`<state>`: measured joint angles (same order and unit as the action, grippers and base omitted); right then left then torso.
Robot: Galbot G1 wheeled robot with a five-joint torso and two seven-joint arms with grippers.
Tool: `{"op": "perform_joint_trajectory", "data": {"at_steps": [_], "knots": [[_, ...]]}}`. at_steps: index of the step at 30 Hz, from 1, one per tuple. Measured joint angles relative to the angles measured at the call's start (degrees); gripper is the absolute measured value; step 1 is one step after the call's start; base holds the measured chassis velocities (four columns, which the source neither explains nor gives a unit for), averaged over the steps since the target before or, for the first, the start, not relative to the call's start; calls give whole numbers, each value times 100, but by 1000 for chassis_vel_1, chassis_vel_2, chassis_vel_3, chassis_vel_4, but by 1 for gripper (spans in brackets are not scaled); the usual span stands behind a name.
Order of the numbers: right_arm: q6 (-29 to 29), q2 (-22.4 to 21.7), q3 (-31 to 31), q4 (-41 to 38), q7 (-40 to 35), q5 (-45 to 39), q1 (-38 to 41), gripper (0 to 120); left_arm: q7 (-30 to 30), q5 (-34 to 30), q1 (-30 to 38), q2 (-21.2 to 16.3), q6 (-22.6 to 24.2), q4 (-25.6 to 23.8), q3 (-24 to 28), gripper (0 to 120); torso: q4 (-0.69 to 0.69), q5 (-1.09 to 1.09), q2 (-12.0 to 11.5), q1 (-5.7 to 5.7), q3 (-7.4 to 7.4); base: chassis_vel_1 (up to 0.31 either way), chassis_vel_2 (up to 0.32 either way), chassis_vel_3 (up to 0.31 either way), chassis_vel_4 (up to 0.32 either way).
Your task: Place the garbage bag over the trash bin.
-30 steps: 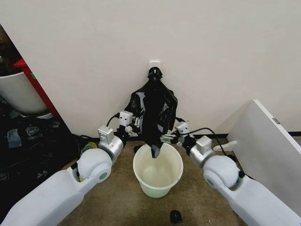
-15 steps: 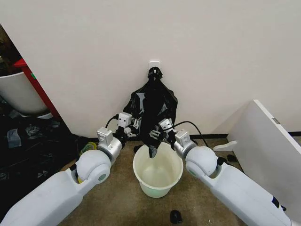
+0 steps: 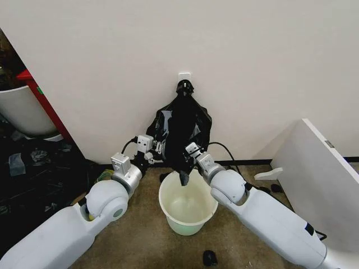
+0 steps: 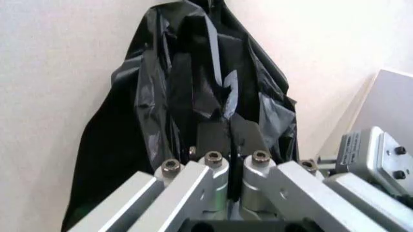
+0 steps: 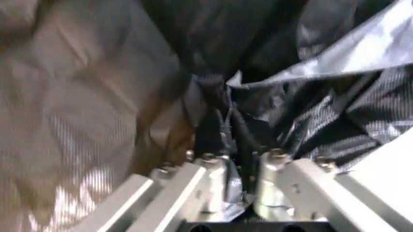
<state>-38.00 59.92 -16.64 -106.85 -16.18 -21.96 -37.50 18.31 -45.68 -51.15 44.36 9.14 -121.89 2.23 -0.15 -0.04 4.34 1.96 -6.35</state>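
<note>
Two grippers met at the black garbage bag (image 3: pixel 182 131), which hung flat against the wall from a small white hook plate (image 3: pixel 184 76), its knotted top caught there and its loose lower folds drooping toward the trash bin (image 3: pixel 188 208). The bin stood on the brown floor directly under the bag, open and unlined, so I judged the bag had been hung above it to be drawn straight down over the rim.

My left gripper (image 3: pixel 155 150) reached up from the left and sat against the bag's lower left edge. In the left wrist view the left gripper (image 4: pixel 229 145) had its two dark pads pressed together with the bag's folds right behind them; I could not tell whether any film was pinched between them. My right gripper (image 3: pixel 188 154) came in from the right, the arm bent across the far rim of the bin, its tip buried in the bag's lower folds. In the right wrist view the right gripper (image 5: pixel 233 145) was closed on a twisted strand of the black plastic, with crinkled film bunched around its metal fingers (image 5: pixel 213 186).

Both forearms angled up and inward, converging just above the bin's mouth.
</note>
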Motion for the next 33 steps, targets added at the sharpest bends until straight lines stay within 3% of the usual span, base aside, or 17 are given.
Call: {"op": "perform_joint_trajectory", "data": {"at_steps": [6, 8, 13, 15, 21, 26, 33], "knots": [[106, 56, 66, -120, -198, -328, -2, 0, 10, 8, -74, 5, 0, -21, -75, 0, 1, 0, 0, 0, 0, 0, 0, 0, 0], [660, -28, 391, -403, -279, -715, -265, 0, 23, 8, -167, 5, -6, -71, -183, 0, 2, 0, 0, 0, 0, 0, 0, 0, 0], [1291, -211, 965, -821, -38, -1095, -837, 0, 24, 8, -321, 8, -33, -148, -345, 0, -1, 2, 0, 0, 0, 0, 0, 0, 0], [1996, -447, 1388, -1224, 203, -1503, -1398, 0, 23, -1, -494, 23, -67, -240, -523, 0, -1, 1, 0, 0, 1, 0, 0, 0, 0], [2823, -511, 2029, -1871, 442, -2128, -2175, 0, 22, -18, -805, 75, -136, -497, -716, 0, -1, 1, 0, -1, 1, 0, 0, 0, 0], [3025, -422, 2472, -2374, 446, -2730, -2514, 0, 20, -14, -1208, 57, -236, -819, -846, 0, 2, 0, 0, -1, 1, 0, 0, 0, 0], [3026, -388, 2844, -2997, 420, -2890, -3081, 0, 49, -17, -1566, 52, -254, -1177, -859, 0, 0, 0, 0, -1, 1, 0, 0, 0, 0]]}}
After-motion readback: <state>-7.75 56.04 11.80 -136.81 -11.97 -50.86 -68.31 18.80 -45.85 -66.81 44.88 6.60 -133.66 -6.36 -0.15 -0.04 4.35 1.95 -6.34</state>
